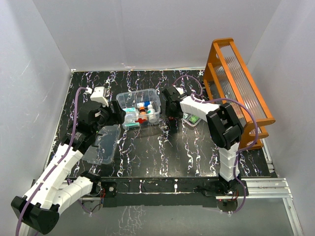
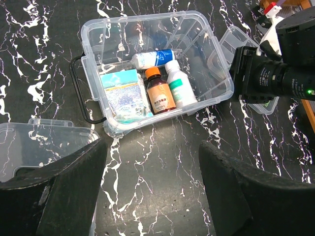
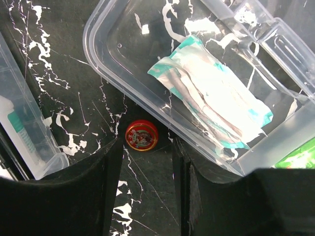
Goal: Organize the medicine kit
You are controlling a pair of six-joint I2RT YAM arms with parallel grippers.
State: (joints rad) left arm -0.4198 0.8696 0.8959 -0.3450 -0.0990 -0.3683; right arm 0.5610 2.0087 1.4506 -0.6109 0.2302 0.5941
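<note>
Right pincer (image 3: 147,167) was open, tips either side of a small red tin (image 3: 141,135) on the counter (image 3: 74,88). No contact that I could confirm. The tin sat just outside the wall of the divided tray (image 3: 130,56), between the tray and the kit box (image 2: 142,18).

Left pincer (image 2: 152,194) was wide open and empty, hovering short of the box. The box sat mid-counter with its lid (image 2: 34,147) off, lying to its left.

Handling guesses:
- **Tin:** looked rigid, light, glossy and round, so probably slippery on flat pads. Best taken across the diameter, low on the side wall and centred, or it may squirt out. There was little room on the tray side, and the tray looked light enough to skid if nudged.
- **Packet (image 3: 211,93) in the tray:** soft and crinkly, so pinch it by an edge.
- **Box:** thin clear plastic whose walls likely flex. It already held three bottles and a flat packet, so it was heavier than it looked. Hold it at a corner rim rather than mid-wall.
</note>
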